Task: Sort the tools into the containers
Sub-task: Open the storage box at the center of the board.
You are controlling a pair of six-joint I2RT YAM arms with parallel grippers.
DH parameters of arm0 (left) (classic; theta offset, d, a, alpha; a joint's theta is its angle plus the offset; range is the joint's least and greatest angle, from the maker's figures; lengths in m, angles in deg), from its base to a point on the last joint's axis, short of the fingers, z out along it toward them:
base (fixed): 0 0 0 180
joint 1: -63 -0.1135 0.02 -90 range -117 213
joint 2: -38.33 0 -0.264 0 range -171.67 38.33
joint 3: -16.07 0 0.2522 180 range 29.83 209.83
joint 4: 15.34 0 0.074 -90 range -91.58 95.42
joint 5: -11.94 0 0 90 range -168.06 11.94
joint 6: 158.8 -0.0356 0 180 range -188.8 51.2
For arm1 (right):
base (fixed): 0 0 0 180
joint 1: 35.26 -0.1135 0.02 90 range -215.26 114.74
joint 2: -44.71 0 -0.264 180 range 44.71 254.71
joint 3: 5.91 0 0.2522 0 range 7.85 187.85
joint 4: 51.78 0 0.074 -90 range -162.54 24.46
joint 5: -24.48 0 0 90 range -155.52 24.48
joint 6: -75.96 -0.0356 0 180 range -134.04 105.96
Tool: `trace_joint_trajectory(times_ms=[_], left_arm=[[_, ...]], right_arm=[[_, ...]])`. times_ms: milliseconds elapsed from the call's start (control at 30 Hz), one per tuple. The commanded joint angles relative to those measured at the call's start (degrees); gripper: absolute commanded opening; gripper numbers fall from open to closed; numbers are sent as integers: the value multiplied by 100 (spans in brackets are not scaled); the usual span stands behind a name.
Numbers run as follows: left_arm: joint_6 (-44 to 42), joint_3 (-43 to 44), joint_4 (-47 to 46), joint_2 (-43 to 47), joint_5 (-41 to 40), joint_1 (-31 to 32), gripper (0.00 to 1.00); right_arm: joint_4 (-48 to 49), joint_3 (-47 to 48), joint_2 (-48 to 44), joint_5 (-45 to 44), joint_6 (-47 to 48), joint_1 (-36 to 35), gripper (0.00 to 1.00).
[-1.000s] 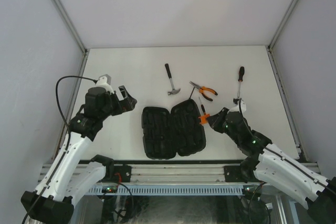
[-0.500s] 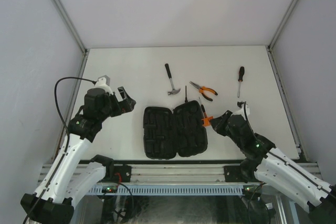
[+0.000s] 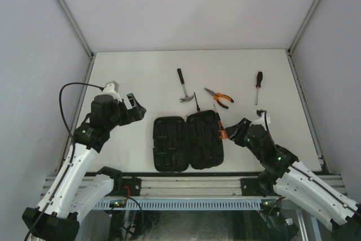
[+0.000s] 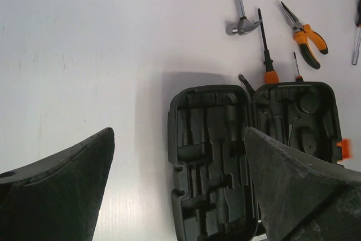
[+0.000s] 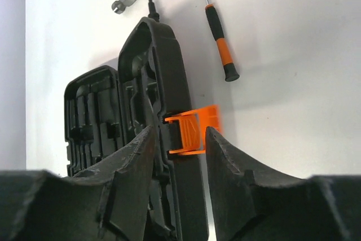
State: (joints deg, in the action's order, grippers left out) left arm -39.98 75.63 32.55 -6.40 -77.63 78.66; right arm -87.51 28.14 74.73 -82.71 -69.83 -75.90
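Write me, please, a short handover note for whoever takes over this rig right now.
Left gripper: open, holding nothing, hovering over the table left of the tool case.
Right gripper: fingers either side of the orange latch on the case's right edge; whether they grip it is unclear.
Things: the case lies open, with no tool visible in its slots. The hammer, pliers and longer screwdriver lie beyond it, and two slim screwdrivers by its far edge.
Done: case open.
Left: every tool to go in.
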Motion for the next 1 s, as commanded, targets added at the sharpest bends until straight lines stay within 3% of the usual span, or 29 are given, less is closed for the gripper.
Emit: trace_joint_trajectory(times_ms=[0,267,567,967], left_arm=[[-149,-10,-58,26,91,-29,100],[-69,-39,20,-52,-32,-29,100],[-107,-27,32,-159,41,-28,99],[-108,-117,33,-193,153,-28,97]], right_arm=[[-130,142,-134,-255,218,-23,43],[-533,682,395,-127,702,-46,50],[-392,981,1299,396,979,-732,42],[180,1035,1963,446,847,-1330,16]])
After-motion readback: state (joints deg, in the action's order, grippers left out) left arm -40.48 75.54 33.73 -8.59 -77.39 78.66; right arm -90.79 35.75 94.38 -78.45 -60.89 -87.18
